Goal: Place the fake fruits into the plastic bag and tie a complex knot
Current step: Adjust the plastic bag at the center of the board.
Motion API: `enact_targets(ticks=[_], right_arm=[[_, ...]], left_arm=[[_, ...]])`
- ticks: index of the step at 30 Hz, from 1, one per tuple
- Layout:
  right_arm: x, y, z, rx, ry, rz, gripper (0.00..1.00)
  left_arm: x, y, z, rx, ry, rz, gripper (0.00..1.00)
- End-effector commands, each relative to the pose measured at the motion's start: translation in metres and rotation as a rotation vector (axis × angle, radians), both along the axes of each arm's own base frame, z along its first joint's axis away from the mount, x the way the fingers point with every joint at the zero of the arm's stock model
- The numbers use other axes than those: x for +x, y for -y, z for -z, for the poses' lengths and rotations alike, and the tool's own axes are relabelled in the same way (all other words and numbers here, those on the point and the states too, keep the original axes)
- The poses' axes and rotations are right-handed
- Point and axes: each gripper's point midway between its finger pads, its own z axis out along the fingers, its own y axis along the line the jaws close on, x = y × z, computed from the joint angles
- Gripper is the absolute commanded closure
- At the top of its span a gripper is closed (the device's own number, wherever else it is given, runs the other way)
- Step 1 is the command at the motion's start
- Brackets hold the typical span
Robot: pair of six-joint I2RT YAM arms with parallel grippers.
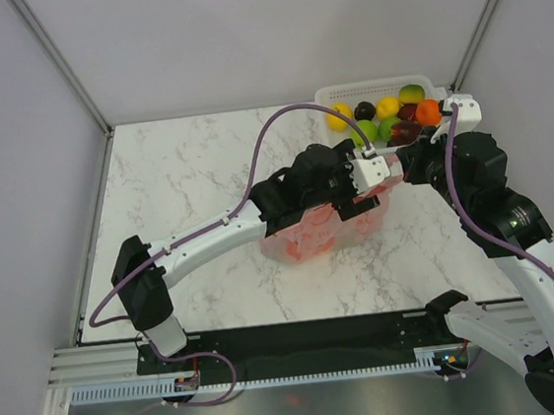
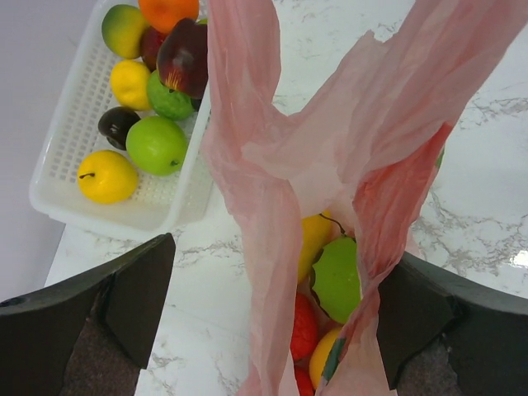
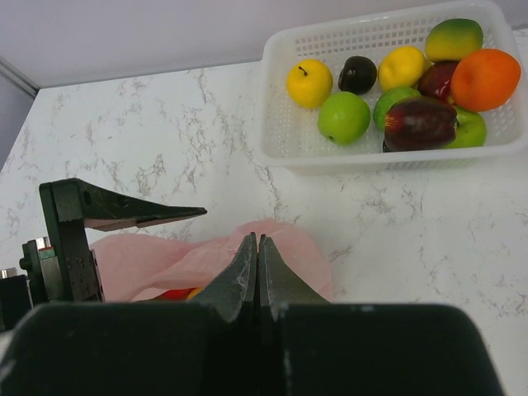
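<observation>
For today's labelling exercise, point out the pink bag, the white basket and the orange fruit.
pink bag [image 2: 379,107], left wrist view, on its stretched upper part.
white basket [image 3: 388,161], right wrist view, on its near wall.
orange fruit [image 3: 485,78], right wrist view, on its middle.

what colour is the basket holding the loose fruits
White lattice basket, clearest in the left wrist view.

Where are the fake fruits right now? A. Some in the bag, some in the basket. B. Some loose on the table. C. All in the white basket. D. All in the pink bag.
A: a green fruit and others sit inside the pink bag, while a yellow fruit and more lie in the white basket.
</observation>
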Motion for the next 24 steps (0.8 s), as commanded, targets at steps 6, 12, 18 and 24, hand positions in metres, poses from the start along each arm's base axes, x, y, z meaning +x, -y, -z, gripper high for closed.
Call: enact_targets(ticks=[6,12,18,24], right_arm=[[-0.002,0.001,-0.009,0.012,0.034,0.0,1.0],[-0.001,-0.001,-0.008,0.009,0.029,-0.008,1.0],[0.0,-0.001,-0.007,-0.02,0.042,-0.023,0.77],[-0.008,-0.016,-0.005,-0.019,0.152,-0.141,0.13]], left_arm=[[0.009,-0.012,-0.013,-0.058,-0.049,-0.016,0.0],[-0.014,-0.01,0.021,-0.022,-0.195,0.102,0.16],[-0.02,-0.017,0.023,-0.039,-0.233,0.083,0.98],[-0.012,-0.037,-0.001,-0.11,-0.218,0.036,0.98]])
